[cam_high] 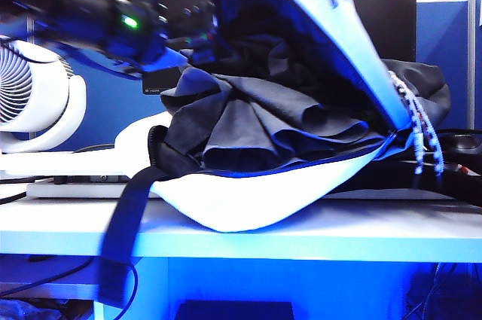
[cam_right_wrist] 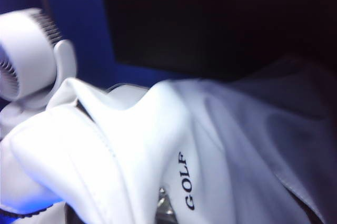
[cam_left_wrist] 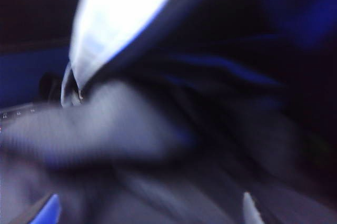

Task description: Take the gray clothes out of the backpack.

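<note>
On the table the backpack [cam_high: 248, 207] gapes, soft gray clothes [cam_high: 263, 120] bunched limply inside; best grabbed by a thick fold. Left gripper [cam_left_wrist: 147, 211] hovers spread over them; right gripper [cam_right_wrist: 164, 207] pinches the white flap.

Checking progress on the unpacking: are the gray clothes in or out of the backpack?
Partly out: the gray clothes bulge in folds from the backpack, whose lifted flap hangs above them.
</note>
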`<state>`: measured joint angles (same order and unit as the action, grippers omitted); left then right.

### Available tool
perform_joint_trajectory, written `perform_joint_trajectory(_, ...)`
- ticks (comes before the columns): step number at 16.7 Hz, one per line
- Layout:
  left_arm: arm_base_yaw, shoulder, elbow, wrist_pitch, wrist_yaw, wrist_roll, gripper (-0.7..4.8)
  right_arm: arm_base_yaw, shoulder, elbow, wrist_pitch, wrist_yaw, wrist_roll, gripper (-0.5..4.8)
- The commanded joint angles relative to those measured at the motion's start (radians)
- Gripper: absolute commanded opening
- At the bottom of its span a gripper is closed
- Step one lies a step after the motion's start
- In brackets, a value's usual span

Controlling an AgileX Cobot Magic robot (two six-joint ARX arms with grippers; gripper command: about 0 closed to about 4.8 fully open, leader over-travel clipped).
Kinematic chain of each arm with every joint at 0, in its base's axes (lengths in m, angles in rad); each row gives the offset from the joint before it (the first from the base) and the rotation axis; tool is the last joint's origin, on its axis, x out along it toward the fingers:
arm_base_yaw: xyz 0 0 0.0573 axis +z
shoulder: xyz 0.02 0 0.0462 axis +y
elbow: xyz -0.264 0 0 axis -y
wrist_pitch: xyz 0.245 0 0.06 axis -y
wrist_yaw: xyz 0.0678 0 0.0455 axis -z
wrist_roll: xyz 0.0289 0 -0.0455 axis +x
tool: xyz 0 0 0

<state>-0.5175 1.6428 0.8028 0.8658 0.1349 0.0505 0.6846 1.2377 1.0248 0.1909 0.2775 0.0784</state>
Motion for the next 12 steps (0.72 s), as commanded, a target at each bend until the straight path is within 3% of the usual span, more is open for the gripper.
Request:
perform_joint_trajectory(1, -0.001, 0.137, 0.129, -0.016, 0.066, -0.064, 4.79, 0.002, -0.014, 0.014, 0.064, -0.011, 0.010, -0.01)
perform_joint_trajectory(5, -0.018, 0.267, 0.217, -0.030, 0.091, -0.092, 4.79, 0.001, 0.016, 0.014, 0.044, -0.036, 0.040, -0.01)
perform_joint_trajectory(6, -0.026, 0.298, 0.249, -0.061, 0.098, -0.092, 3.75, 0.000, 0.031, 0.014, 0.037, -0.052, 0.061, -0.01)
perform_joint_trajectory(7, -0.034, 0.309, 0.264, -0.072, 0.108, -0.092, 0.61, 0.001, 0.037, 0.014, 0.027, -0.052, 0.061, -0.01)
perform_joint_trajectory(8, -0.040, 0.308, 0.276, -0.079, 0.114, -0.092, -0.06, 0.001, 0.044, 0.013, 0.009, -0.052, 0.060, -0.01)
perform_joint_trajectory(10, -0.028, 0.249, 0.276, -0.188, 0.113, -0.076, -0.04, -0.011, 0.046, 0.013, -0.002, -0.044, 0.060, -0.01)
perform_joint_trajectory(12, 0.009, 0.169, 0.273, -0.353, 0.113, 0.001, -0.04, -0.031, 0.043, 0.013, -0.001, -0.044, 0.060, -0.01)
